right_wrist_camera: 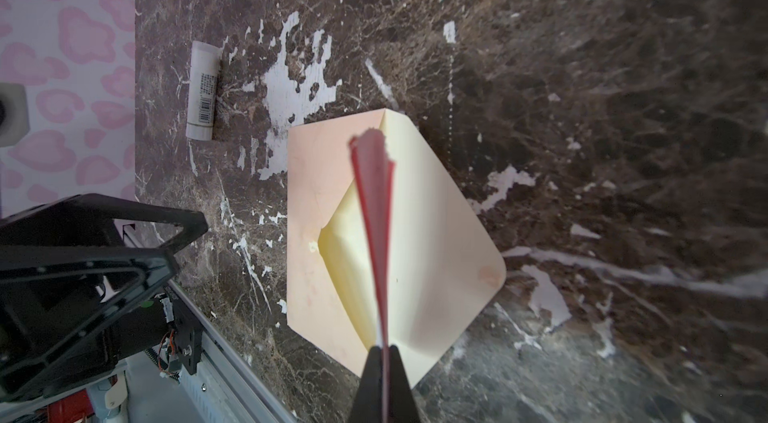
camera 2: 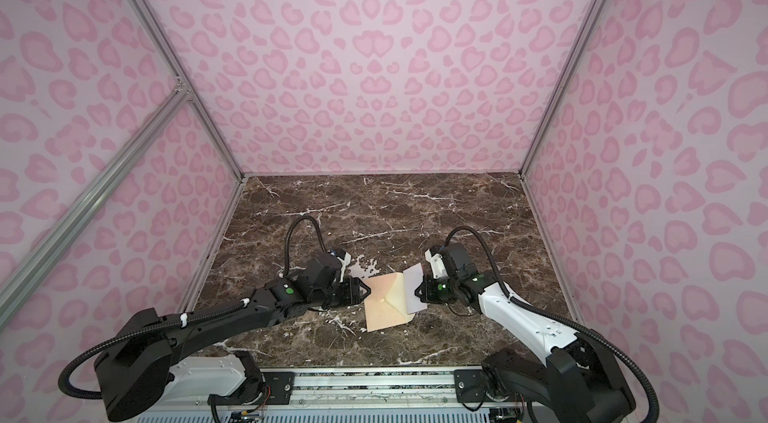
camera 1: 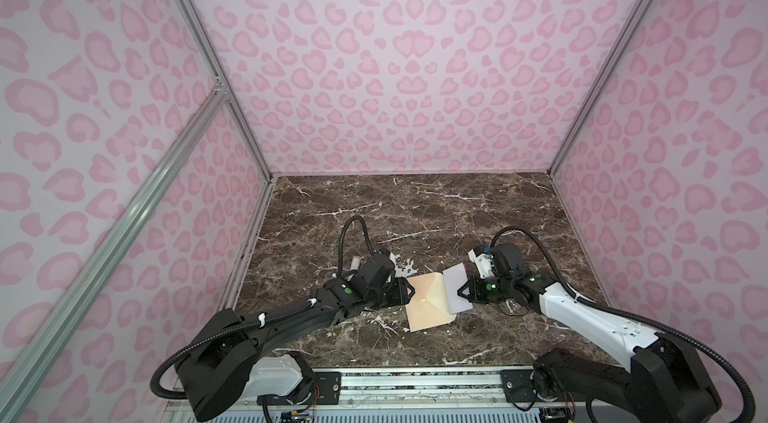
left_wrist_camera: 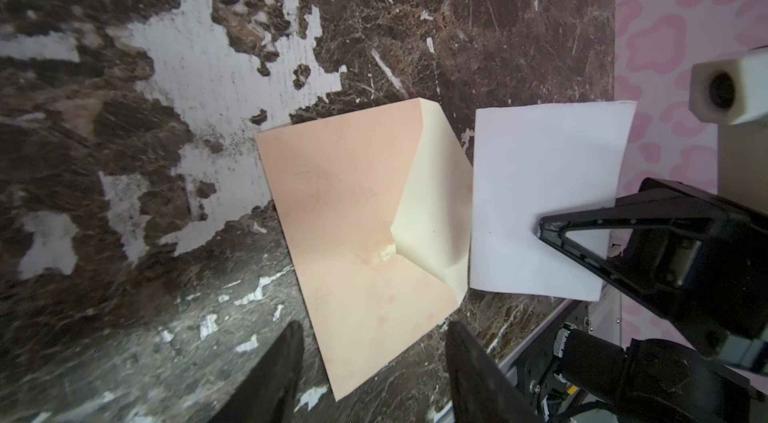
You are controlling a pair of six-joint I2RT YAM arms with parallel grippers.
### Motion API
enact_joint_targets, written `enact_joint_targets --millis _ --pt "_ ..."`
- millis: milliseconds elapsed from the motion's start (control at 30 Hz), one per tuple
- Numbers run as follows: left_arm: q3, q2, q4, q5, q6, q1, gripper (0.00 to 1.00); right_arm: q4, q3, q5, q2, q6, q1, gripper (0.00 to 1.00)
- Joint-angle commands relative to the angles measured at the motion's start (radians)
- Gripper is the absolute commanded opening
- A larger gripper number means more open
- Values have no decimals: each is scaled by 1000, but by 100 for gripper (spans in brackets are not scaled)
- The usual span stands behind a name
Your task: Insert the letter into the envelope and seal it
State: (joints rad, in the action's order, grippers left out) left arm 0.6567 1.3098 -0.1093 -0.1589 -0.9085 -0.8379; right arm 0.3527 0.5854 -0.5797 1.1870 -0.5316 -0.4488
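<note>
Two tools face each other low over the near half of the brown marbled worktop [camera 1: 415,213], with the envelope [camera 1: 426,302] between them. The envelope lies flat, peach side up and slightly askew. Its flap [right_wrist_camera: 449,242] is folded open to the right, so the cream inside shows.

The left tool [camera 1: 409,290] sits at the envelope's left edge with its fingers [left_wrist_camera: 286,362] spread. In the left wrist view they stand on either side of that end of the envelope, and I cannot tell whether they touch the paper.

The right tool [camera 1: 459,292] is pressed together on the letter [camera 1: 455,286], pinching its right edge. The letter hangs tilted above the open flap, white face toward the top cameras. Its left edge is close to the pocket's mouth, but it is not inside the pocket. In the right wrist view it shows nearly edge-on, as a thin pink strip with red borders running out from the fingertips over the cream flap.

A white tube [right_wrist_camera: 203,92] with a barcode lies on the worktop to the far left of the envelope, apart from it. In a top view only a short piece of the tube [camera 1: 356,264] peeps out behind the left arm [camera 1: 291,313]. Pink spotted walls [camera 1: 395,68] close in the worktop on the left, right and far sides.
</note>
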Motion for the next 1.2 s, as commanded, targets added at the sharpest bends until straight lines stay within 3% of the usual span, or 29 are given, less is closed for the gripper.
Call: enact_joint_targets --millis 0,1167 --pt "18 27 42 -15 -17 1 58 -41 3 -43 24 4 2 0" --pt "-3 173 95 -136 27 59 58 -63 -5 -77 167 47 51 0"
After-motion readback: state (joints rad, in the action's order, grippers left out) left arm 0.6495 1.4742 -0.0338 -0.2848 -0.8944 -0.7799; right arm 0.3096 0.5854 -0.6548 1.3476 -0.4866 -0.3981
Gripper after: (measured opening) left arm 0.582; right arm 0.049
